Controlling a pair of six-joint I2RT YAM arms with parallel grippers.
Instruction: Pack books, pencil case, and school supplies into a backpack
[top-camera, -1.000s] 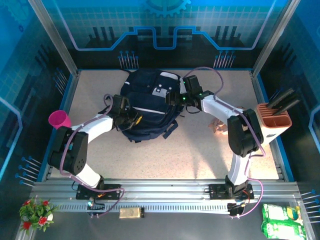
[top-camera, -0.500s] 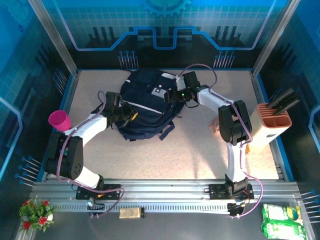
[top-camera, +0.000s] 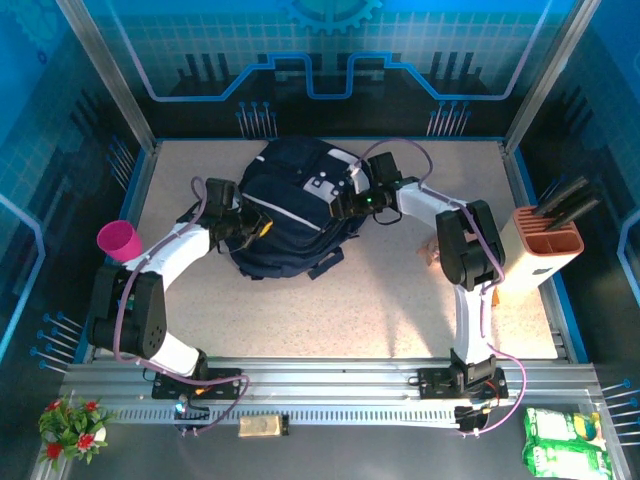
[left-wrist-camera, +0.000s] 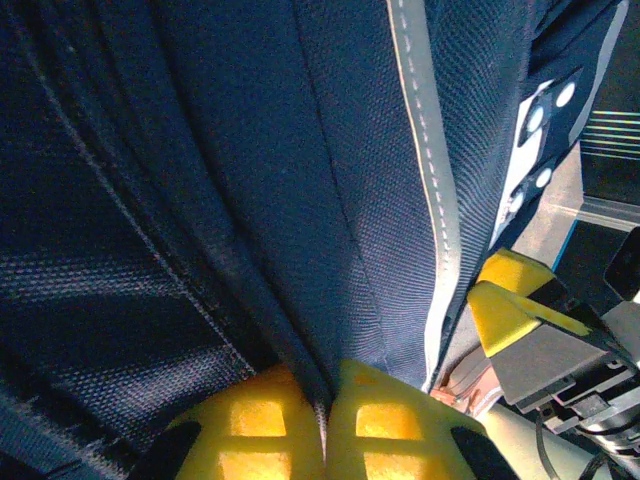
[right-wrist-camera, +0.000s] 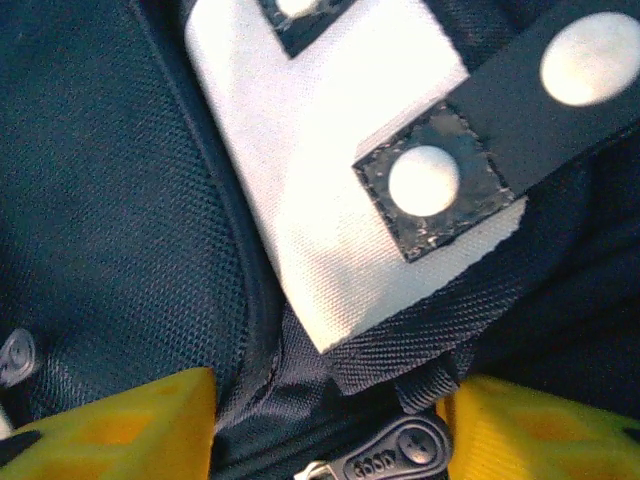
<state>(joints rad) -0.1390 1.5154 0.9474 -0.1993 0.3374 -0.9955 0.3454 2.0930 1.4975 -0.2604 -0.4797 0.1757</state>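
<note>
backpack (top-camera: 290, 215): mid-rear on table (top-camera: 380, 300) | cup (top-camera: 119, 239): far left edge | holder (top-camera: 547, 240): right edge

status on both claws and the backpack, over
Left claw shut on a fold of backpack. Right claw open astride the zipper pull. Pink cup and holder stand apart at the sides.

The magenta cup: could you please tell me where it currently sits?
In the top view, the magenta cup stands at the left edge of the table, beside the left arm, left of the backpack.
</note>
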